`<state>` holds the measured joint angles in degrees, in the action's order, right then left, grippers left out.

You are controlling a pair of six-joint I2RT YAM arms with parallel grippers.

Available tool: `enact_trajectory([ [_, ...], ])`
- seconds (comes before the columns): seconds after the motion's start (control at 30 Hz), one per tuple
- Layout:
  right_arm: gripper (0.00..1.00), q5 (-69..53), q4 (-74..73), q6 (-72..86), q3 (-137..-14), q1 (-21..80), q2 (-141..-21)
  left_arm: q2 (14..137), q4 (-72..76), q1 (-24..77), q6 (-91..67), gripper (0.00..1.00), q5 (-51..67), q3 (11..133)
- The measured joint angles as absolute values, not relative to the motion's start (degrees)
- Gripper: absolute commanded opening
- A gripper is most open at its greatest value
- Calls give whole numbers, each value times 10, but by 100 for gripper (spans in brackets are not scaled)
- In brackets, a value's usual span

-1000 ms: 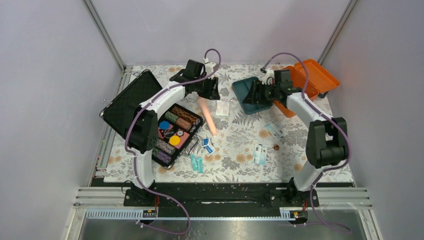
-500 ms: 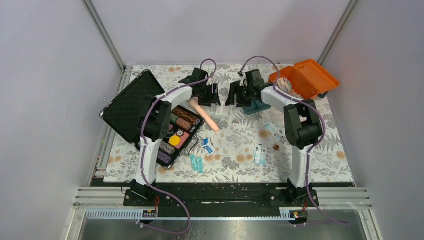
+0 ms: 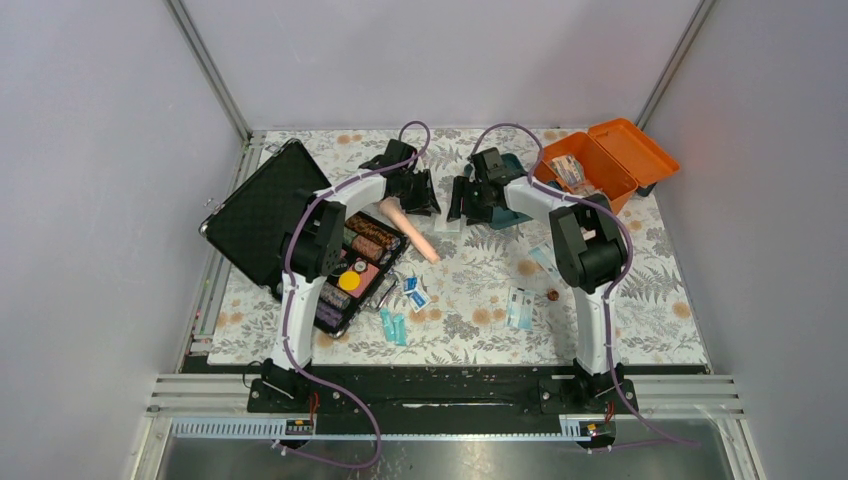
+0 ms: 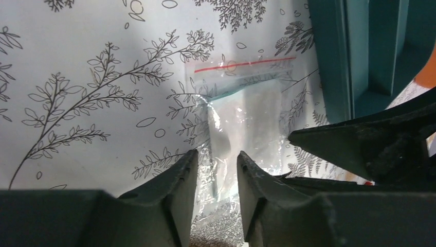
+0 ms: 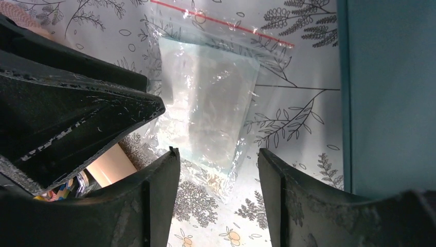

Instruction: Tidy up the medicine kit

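Kit: We see the medicine kit (image 3: 615,185) at the far right corner of the table. It is a small orange box standing open.
Lid: Its hinged orange lid (image 3: 632,147) is thrown back toward the right wall, hollow side up.
Inside: A few pale packets lie in the box. We cannot read them.
Tray: The dark teal tray (image 5: 391,103) is out of the box and lies on the flowered cloth (image 3: 460,270) just left of it, partly under the right arm. In the left wrist view we make out its upright dividing walls.
Bag: A clear zip bag (image 4: 241,103) with a red strip along its top lies flat on the cloth just beside the tray. It holds something pale and flat.
Left gripper: The left gripper (image 4: 216,190) is low over the bag's left edge. Its jaws stand a narrow gap apart with the plastic showing between them. We see no pinch.
Right gripper: The right gripper (image 5: 218,190) faces it from the other side of the bag, jaws spread wide above the bag's edge and holding nothing.
Elsewhere: A black case (image 3: 265,210) of striped chips lies open at the left. A peach tube (image 3: 412,232) rests beside it, and small packets (image 3: 520,305) are scattered over the near cloth.
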<state>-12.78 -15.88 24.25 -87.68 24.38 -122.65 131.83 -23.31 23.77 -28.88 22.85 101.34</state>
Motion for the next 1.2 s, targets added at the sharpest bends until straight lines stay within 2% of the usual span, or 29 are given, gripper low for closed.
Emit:
enact_trajectory([
  [0.33,41,-126,-156,258,-907,255,-1252,1319,-221,238,-300,19,231,1002],
  [0.47,21,-114,-156,259,-910,271,-1256,1319,-217,237,-301,8,231,998],
  [0.6,0,-86,-163,250,-910,278,-1256,1319,-216,237,-301,8,230,997],
  [0.63,0,-78,-164,244,-910,279,-1256,1319,-216,237,-300,13,230,997],
  [0.77,0,-58,-162,205,-902,280,-1243,1317,-215,236,-293,46,234,997],
  [0.83,0,-54,-160,176,-888,279,-1221,1310,-216,237,-280,56,236,997],
  [1.03,0,-67,-132,89,-850,280,-1119,1287,-239,219,-231,76,245,997],
  [1.2,0,-92,-110,27,-832,276,-1044,1236,-241,178,-207,77,286,997],
])
